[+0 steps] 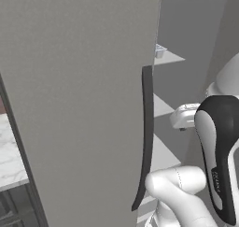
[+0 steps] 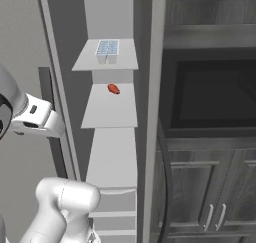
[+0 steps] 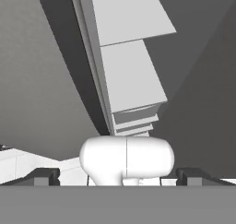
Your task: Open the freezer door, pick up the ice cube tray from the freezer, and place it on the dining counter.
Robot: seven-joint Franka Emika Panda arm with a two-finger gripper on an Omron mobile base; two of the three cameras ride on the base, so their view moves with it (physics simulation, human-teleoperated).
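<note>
Freezer (image 2: 112, 112) door (image 1: 79, 104) ajar | end effector (image 3: 118, 176) fully spread, empty, touching nothing | ice cube tray (image 2: 107, 48) shelved

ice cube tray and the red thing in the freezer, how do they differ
The ice cube tray is pale blue-grey with square cells in rows; the small red item is plain red and rounded. The tray sits on the upper shelf, the red item one shelf lower. The tray is clearly larger. Both rest on white shelves inside the open freezer.

arm (image 1: 186, 193): glossy white rounded tube links | joint cover (image 1: 219, 151): black curved shell, small pale lettering at 6 o'clock | fingertips (image 3: 44, 177): small, dark, blocky
</note>
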